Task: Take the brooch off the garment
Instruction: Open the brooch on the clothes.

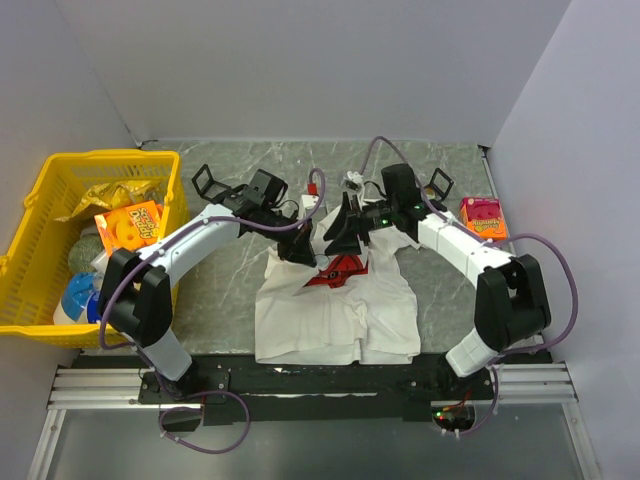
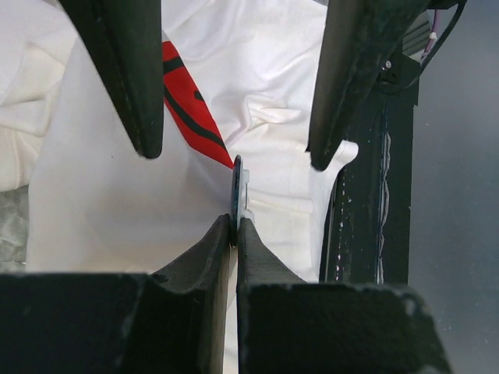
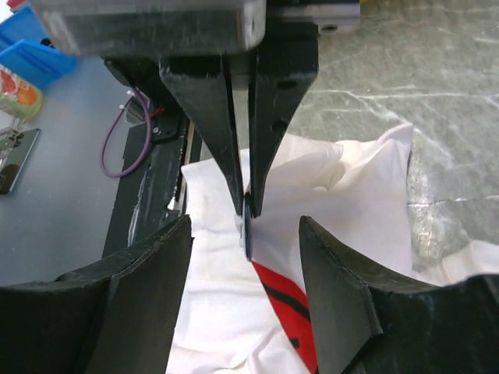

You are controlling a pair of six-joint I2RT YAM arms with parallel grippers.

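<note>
Two black fingers (image 2: 210, 257) of the left gripper (image 2: 234, 227) fill the bottom of the left wrist view. They are pressed tight together on the brooch (image 2: 238, 185). It is a thin, dark, round thing seen from its edge, with a bit of pale stuff on it. The brooch stands up straight from the fingertips and touches the white cloth of the T-shirt (image 2: 117, 210). I cannot tell if its pin goes through the cloth. A red patch (image 2: 191, 117) of the print shows just behind it.

The right gripper (image 2: 234, 158) hangs over the same spot from the other side. Its two fingers are spread wide, one on each side of the brooch, and they hold nothing. In the right wrist view the brooch sits in the gap between them, pinched by the other gripper's tips.

From above, the T-shirt lies crumpled in the middle of the worktop (image 1: 220, 290), closer to the near edge. Its bottom hem is by the black rail (image 1: 320, 385) where the arms are fixed. Both grippers meet over the top part of the shirt, where the cloth is bunched up around the red print.

A yellow basket (image 1: 40, 215) stands at the left edge of the worktop with packets (image 1: 128, 226) inside it. A small orange box (image 1: 484, 218) lies near the right edge, well apart from the shirt
</note>
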